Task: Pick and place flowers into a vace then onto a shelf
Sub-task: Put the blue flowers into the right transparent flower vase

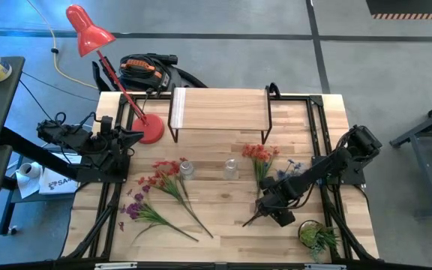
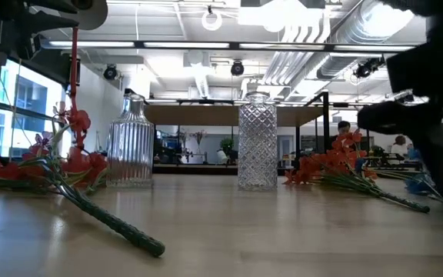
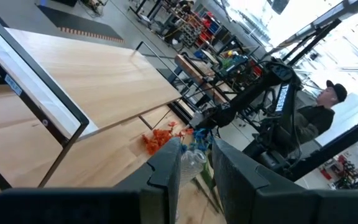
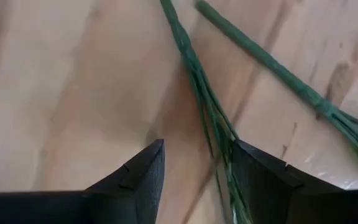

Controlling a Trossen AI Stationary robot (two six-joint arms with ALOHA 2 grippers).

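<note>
Flowers: we see red and purple sprays [image 1: 160,196] lying at lower left of centre in the high view, and an orange spray [image 1: 260,158] plus blue blossoms [image 1: 294,168] right of centre. Right gripper [image 1: 265,208] sits low over the stems at lower right, fingers [image 4: 138,174] spread, a green stem [image 4: 207,112] between them, not pinched. Left gripper [image 1: 135,137] waits at mid left, fingers slightly apart, holding nothing. Shelf [image 1: 219,109] top centre. Two glass vases [image 1: 187,169] stand mid-table.

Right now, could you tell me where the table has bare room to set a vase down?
The shelf top is bare, and so is the front strip between the purple flowers and right gripper. It is crowded around the left glass vase and the orange flowers.
</note>
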